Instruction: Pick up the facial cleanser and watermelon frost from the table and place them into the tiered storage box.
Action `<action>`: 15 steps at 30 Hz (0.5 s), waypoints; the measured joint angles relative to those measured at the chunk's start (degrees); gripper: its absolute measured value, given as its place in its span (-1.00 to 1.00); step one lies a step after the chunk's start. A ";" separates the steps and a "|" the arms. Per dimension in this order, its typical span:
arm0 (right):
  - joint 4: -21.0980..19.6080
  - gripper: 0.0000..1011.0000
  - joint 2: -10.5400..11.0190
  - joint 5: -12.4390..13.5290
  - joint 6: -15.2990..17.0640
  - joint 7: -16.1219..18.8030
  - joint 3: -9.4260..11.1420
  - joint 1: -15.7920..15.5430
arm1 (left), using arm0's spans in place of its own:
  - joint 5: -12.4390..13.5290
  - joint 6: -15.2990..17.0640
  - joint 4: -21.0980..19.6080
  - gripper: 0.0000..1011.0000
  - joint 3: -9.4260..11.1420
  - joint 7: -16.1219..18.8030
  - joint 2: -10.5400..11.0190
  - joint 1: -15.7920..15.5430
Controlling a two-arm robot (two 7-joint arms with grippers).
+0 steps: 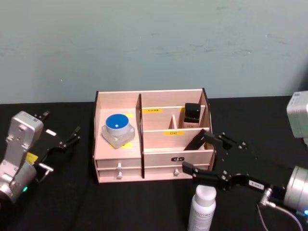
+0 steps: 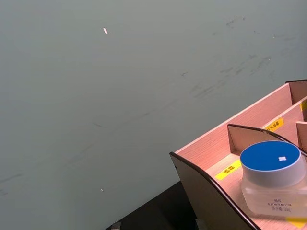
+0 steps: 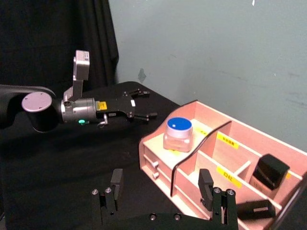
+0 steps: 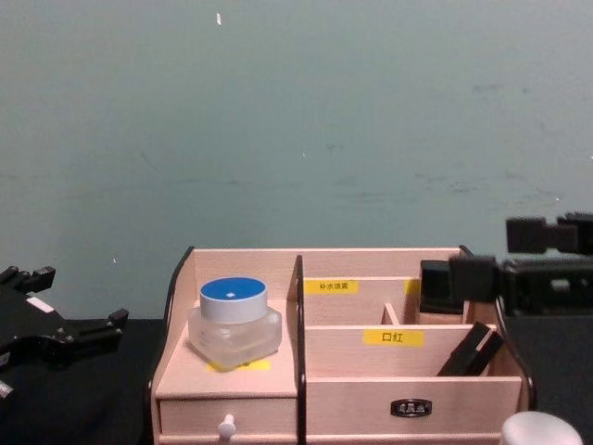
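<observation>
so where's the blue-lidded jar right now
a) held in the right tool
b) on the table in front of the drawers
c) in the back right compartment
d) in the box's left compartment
d: the blue-lidded jar sits in the left compartment of the tiered storage box, above the left drawer.

On the tiered storage box, the front yellow label reads "口红"; the smaller yellow label at its ten o'clock is illegible.
</observation>
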 joint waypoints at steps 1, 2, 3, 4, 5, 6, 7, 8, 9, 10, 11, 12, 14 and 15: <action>-0.20 0.98 0.22 -0.04 -0.07 -0.19 0.32 -0.77 | 0.00 0.00 0.00 0.98 0.00 0.00 0.00 0.00; -0.27 0.98 0.31 -0.06 -0.08 -0.28 0.50 -1.13 | 0.00 0.00 0.00 0.98 0.00 0.00 0.00 0.00; -0.33 0.98 0.44 -0.10 -0.08 -0.35 0.67 -1.50 | 0.00 0.00 0.00 0.98 0.00 0.00 0.00 0.00; -0.41 0.98 0.56 -0.17 -0.08 -0.40 0.82 -1.82 | 0.00 0.00 0.00 0.98 0.00 0.00 0.00 0.00; -0.53 0.98 0.78 -0.34 -0.07 -0.49 1.07 -2.40 | 0.00 0.00 0.00 0.98 0.00 0.00 0.00 0.00; -0.62 0.98 0.89 -0.43 -0.04 -0.52 1.20 -2.74 | 0.00 0.00 0.00 0.98 0.00 0.00 0.00 0.00; -0.76 0.98 1.08 -0.55 0.02 -0.56 1.44 -3.37 | 0.00 0.00 0.00 0.98 0.00 0.00 0.00 0.00; -0.83 0.98 1.18 -0.63 0.05 -0.59 1.56 -3.69 | 0.00 0.00 0.00 0.98 0.00 0.00 0.00 0.00; -0.90 0.98 1.27 -0.72 0.11 -0.64 1.67 -4.03 | 0.00 0.00 0.00 0.98 0.00 0.00 0.00 0.00; -0.97 0.98 1.37 -0.78 0.16 -0.70 1.80 -4.41 | 0.00 0.00 0.00 0.98 0.00 0.00 0.00 0.00; -1.07 0.98 1.46 -0.86 0.21 -0.76 1.91 -4.78 | 0.00 0.00 0.00 0.98 0.00 0.00 0.00 0.00; -1.25 0.98 1.64 -0.97 0.28 -0.83 2.17 -5.52 | 0.00 0.00 0.00 0.98 0.00 0.00 0.00 0.00; -1.42 0.98 1.78 -1.08 0.32 -0.86 2.41 -6.22 | 0.00 0.00 0.00 0.98 0.00 0.00 0.00 0.00; -1.55 0.98 1.90 -1.17 0.38 -0.90 2.67 -6.86 | 0.00 0.00 0.00 0.98 0.00 0.00 0.00 0.00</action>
